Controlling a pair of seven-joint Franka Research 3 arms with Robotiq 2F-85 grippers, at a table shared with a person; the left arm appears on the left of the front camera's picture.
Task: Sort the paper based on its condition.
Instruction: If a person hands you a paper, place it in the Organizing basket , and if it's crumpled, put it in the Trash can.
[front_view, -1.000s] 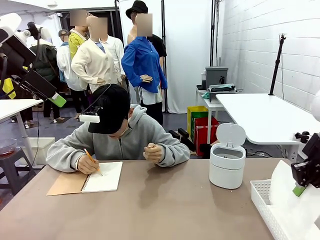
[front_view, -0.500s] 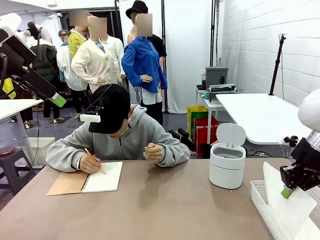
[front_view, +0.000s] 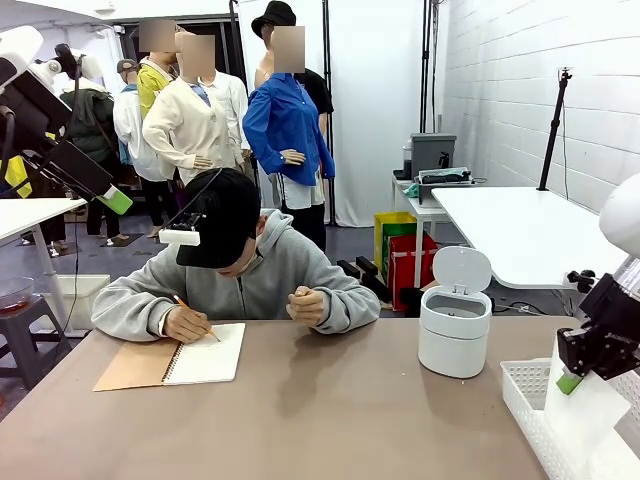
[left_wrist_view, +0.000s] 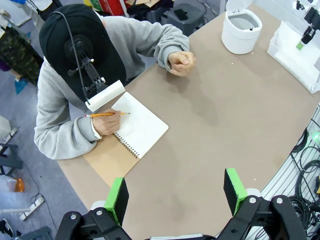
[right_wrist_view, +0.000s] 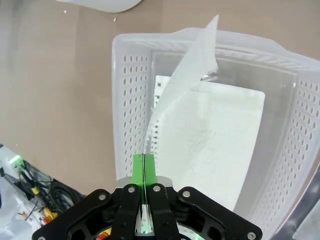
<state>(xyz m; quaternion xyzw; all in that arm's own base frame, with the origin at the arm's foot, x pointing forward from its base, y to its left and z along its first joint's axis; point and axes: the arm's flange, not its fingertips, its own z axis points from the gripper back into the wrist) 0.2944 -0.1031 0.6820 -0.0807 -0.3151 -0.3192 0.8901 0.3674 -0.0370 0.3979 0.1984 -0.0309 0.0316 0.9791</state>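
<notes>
Front view: the basket is cut off by the right and bottom edges. The right arm leaves the picture at the right edge. The lower end of the held sheet blends into the white basket, so its edge cannot be made out there.

Right wrist view: the bin is cut off at the top edge. The right gripper is closed on the sheet, with both green pads pressed together and the sheet's near edge clamped between them. From the pads the sheet curves away over the basket interior. Its free corner overlaps the far rim in the picture, and whether it touches the rim cannot be told. A second sheet lies flat on the basket floor, directly beyond the gripper. It carries faint pencil marks that cannot be read.

Left wrist view: the left gripper is spread wide and holds nothing. It hangs high above the table, well apart from both sheets. A person's hand holds a pencil on the open notebook. The other hand rests closed on the table. The bin stands with its lid up, near the basket.
</notes>
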